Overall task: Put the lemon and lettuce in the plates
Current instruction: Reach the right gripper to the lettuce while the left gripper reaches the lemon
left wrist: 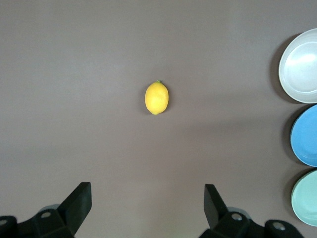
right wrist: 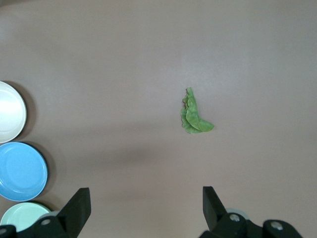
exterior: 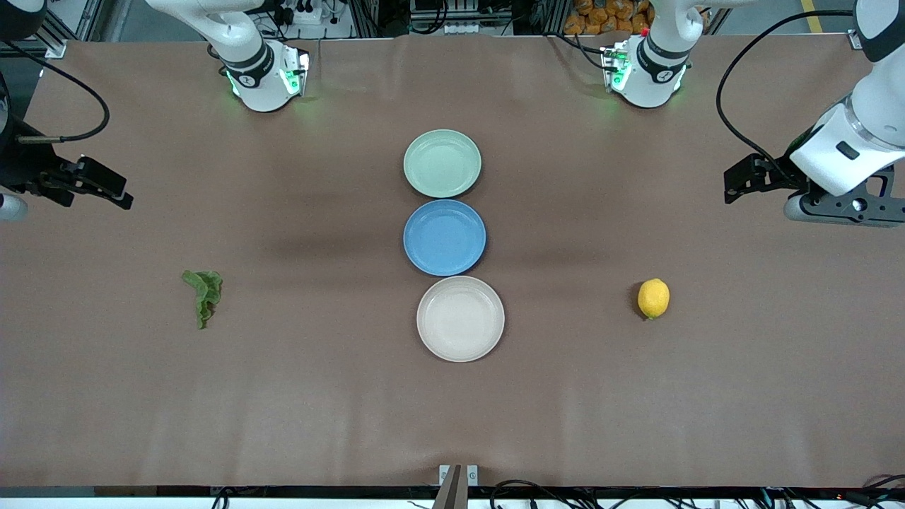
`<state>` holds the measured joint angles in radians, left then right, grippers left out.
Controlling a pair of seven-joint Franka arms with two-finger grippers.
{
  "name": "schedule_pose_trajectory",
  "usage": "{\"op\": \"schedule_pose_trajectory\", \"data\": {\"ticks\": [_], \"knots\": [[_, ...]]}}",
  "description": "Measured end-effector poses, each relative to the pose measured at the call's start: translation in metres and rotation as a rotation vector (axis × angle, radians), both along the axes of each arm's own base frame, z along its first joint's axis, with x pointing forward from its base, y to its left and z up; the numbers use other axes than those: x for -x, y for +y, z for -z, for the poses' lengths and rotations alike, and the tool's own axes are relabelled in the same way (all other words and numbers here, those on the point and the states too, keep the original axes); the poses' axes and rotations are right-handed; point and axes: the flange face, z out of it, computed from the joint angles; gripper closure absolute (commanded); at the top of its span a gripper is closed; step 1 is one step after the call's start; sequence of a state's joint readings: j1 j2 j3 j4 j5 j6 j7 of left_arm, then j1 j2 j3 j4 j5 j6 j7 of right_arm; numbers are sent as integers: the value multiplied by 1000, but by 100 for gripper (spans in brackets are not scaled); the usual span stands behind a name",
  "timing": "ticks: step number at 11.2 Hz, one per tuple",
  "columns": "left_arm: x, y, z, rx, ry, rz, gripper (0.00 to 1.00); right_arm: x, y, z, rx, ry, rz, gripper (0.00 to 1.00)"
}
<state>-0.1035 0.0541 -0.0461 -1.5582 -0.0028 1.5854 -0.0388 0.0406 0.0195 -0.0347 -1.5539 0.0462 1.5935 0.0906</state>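
The lemon [exterior: 653, 298] lies on the table toward the left arm's end, also in the left wrist view [left wrist: 157, 97]. The lettuce [exterior: 203, 295] lies toward the right arm's end, also in the right wrist view [right wrist: 194, 115]. The mint green plate [exterior: 442, 163] and the beige plate [exterior: 460, 319] sit mid-table, both empty. My left gripper [exterior: 732, 185] is open and empty, up over bare table at its end [left wrist: 147, 198]. My right gripper [exterior: 120, 192] is open and empty, up over bare table at its end [right wrist: 146, 201].
A blue plate [exterior: 445, 237] sits between the mint and beige plates, empty; the three form a line down the table's middle. The brown table cover [exterior: 318, 396] spreads around them. The arms' bases stand along the table's edge farthest from the front camera.
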Motion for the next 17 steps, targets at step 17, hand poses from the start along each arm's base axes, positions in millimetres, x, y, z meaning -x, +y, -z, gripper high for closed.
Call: {"op": "schedule_pose_trajectory", "data": {"ticks": [17], "knots": [[-92,-3,162,29,115,-26,0,-12,-7,123,17,131,11,0]]}}
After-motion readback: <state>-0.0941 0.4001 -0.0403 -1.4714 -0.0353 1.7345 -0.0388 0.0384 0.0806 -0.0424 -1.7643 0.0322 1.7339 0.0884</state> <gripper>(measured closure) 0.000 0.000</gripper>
